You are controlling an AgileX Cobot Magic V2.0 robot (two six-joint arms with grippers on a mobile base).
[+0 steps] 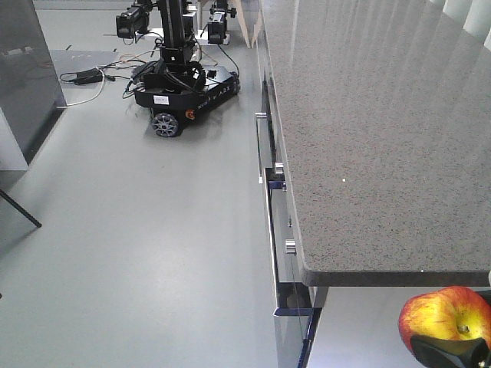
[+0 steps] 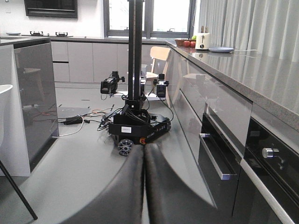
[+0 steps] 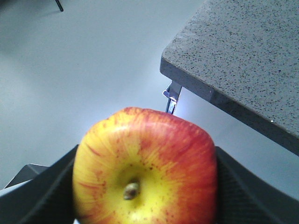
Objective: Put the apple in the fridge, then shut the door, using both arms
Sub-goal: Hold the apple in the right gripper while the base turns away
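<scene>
Apple [image 3: 145,168] snug between fingers [image 3: 245,191] of right pincer [image 3: 145,196], near counter [image 3: 243,56] corner.

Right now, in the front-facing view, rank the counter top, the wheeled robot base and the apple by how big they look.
1. counter top, by far the largest.
2-3. wheeled robot base and apple: about alike, so unranked. The apple is close to the camera and cut off by the frame edge.
</scene>
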